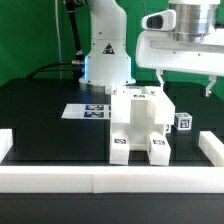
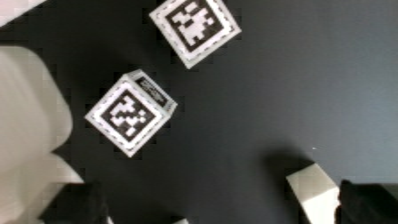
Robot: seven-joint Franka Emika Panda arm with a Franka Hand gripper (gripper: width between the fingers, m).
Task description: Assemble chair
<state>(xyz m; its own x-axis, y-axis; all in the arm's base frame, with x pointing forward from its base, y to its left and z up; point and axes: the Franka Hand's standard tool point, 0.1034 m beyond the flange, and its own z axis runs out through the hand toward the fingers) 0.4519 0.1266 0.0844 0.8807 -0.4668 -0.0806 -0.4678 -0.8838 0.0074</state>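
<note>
the gripper (image 1: 185,88) hangs released and empty, as it seems above one of the two loose tagged pieces (image 1: 183,122), which stands on the tabletop (image 1: 40,120) just beside the one partly built chair (image 1: 140,122), so i judge it should descend straight and centred before clenching.

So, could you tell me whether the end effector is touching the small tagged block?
Apart. The exterior view shows the open end effector hanging above the block, with a clear gap between them.

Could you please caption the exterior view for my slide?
Open gripper hangs high to the exterior view's right of the partly assembled chair, with a small tagged block beside the chair.
</note>
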